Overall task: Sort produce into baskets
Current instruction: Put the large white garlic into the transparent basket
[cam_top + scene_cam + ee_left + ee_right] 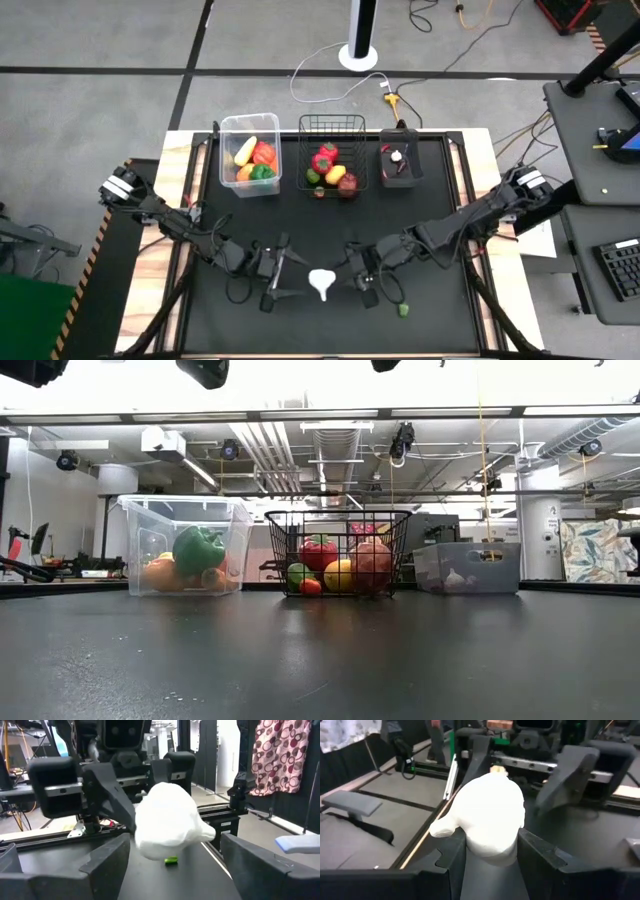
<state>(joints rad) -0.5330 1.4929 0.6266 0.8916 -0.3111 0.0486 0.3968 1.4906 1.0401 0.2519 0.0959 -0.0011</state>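
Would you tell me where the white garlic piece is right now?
In the high view, the white garlic piece sits near the table's front centre, clamped by the right gripper, with the left gripper open around it.

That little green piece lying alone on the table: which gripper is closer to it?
Right. The right gripper sits just beside the green piece, gripping the white vegetable; the left gripper is beyond that.
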